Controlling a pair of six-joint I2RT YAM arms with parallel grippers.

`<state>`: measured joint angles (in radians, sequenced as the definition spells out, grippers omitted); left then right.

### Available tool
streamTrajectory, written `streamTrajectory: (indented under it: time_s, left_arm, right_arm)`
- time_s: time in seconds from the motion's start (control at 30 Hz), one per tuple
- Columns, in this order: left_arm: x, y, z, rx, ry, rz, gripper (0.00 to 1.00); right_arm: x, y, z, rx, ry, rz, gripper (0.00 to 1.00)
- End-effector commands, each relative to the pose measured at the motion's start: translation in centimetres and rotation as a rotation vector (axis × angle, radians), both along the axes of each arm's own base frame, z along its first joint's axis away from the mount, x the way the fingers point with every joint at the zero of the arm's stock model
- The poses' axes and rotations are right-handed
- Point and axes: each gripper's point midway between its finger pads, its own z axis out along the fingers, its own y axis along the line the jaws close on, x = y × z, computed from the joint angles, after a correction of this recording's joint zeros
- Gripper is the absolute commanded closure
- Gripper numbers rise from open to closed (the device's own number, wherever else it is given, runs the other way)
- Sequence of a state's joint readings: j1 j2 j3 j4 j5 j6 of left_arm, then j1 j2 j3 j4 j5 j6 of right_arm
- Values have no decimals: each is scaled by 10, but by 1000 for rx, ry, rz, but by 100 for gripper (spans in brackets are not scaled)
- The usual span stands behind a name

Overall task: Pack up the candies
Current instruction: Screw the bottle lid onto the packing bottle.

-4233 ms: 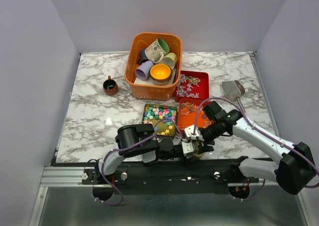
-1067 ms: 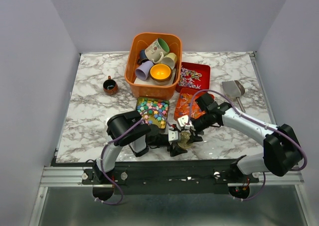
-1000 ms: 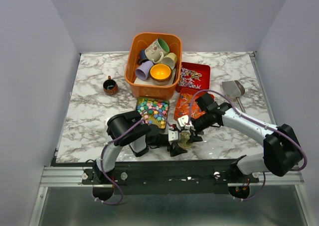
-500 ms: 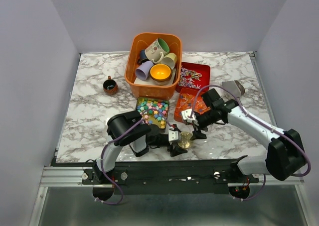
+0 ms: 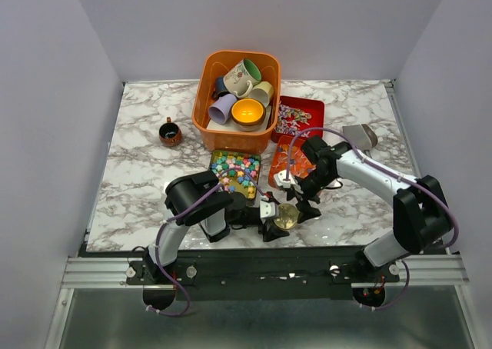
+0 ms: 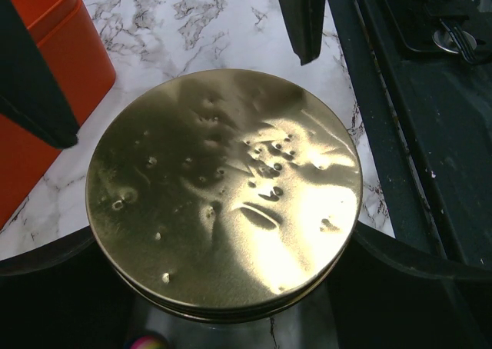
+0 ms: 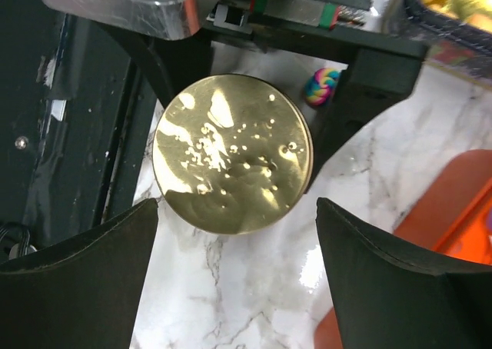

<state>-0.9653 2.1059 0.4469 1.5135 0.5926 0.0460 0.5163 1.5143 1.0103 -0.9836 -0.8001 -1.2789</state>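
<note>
My left gripper is shut on a clear jar with a dented gold lid near the table's front edge; the lid fills the left wrist view. My right gripper is open and empty, just above and behind the jar, with the lid ahead of its spread fingers. Multicolour candies fill a tin. Orange-red candies lie in a red tray and speckled ones in a second red tray. One swirled candy lies on the table by the jar.
An orange basket of ceramic mugs stands at the back centre. A small brown mug stands to its left. A metal scoop lies at the right. The dark front rail runs just beside the jar.
A second ago my right gripper was down at the jar's lid. It has since come off it and now hovers open just behind. The jar and left gripper have not moved.
</note>
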Motion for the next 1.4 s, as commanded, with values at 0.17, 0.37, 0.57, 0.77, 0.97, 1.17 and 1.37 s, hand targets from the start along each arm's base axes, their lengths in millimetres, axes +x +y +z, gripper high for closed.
streamTrajectory:
  time_s: [0.17,0.37,0.57,0.77,0.97,1.17,1.37]
  left_arm:
    - [10,7,-18,33,-39,77,100]
    - [18,8,-19,38,-11,106,100]
    - [22,9,-22,47,8,122,100]
    - [23,8,-23,49,9,117,100]
    - [18,7,-25,53,7,84,100]
    - [15,8,-26,59,-5,67,100]
    - [18,9,-26,66,-8,86,100]
  right_arm:
    - [-6,2,-5,-12,9,63,10]
    - [-17,-15,-18,-75,-12,43,10]
    - [-43,-39,-28,-146,9,-13,10]
    - [-69,-57,-16,-167,23,-37,10]
    - [-20,-42,4,-86,-106,-199,11]
    - [7,-8,14,16,-84,-159,10]
    - [6,6,6,26,-35,-66,9]
